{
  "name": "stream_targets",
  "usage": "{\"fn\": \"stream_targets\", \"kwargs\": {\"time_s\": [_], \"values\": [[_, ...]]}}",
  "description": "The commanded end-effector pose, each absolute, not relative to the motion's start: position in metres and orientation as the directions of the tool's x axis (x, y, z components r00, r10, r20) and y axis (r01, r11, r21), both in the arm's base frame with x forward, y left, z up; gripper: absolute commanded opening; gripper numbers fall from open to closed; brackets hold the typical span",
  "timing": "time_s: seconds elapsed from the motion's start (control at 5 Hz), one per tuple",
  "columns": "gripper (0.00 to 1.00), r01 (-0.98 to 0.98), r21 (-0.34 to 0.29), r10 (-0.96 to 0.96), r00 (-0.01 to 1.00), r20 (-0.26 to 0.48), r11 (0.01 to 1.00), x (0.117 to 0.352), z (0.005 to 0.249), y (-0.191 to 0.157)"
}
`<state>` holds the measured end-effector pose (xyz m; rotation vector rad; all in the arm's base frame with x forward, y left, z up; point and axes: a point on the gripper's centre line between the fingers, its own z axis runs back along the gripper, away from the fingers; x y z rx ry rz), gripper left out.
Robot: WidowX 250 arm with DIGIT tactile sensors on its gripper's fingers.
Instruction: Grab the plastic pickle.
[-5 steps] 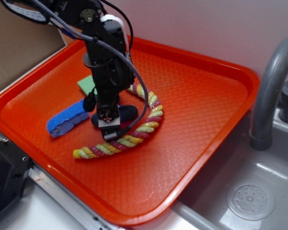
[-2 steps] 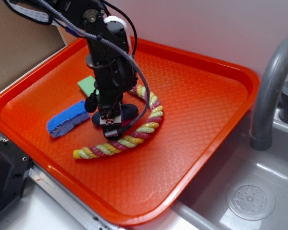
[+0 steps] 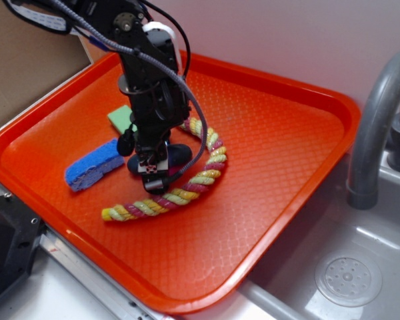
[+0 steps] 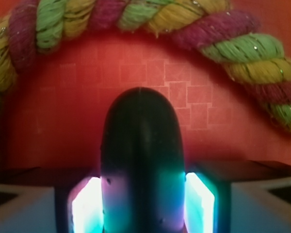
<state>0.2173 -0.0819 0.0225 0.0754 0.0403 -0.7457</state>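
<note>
Hand sitting low on the orange tray, barely shifted from a moment ago, straddling the plastic pickle inside the rope's curve; wrist: fingers pressing the plastic pickle on both flanks, suggesting readiness for lifting.

smooth, very dark green-black oval plastic pickle | rounded end toward the twisted multicoloured rope (not touching it) | lying flat on the orange textured tray | flanked closely by two glowing gripper pads
</note>
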Motion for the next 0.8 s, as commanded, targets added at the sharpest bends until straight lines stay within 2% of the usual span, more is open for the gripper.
{"fn": "stream_targets", "kwargs": {"time_s": [0.0,0.2,0.4,0.6], "values": [[0.00,0.363,0.129,-0.365,0.931,-0.011,0.923,0.218,0.113,-0.067],[0.00,0.120,0.109,-0.123,0.992,0.024,0.987,0.207,0.158,-0.055],[0.00,-0.060,0.022,0.058,0.996,0.061,0.998,0.190,0.194,-0.047],[0.00,-0.093,-0.028,0.096,0.988,0.121,0.995,0.185,0.203,-0.049]]}}
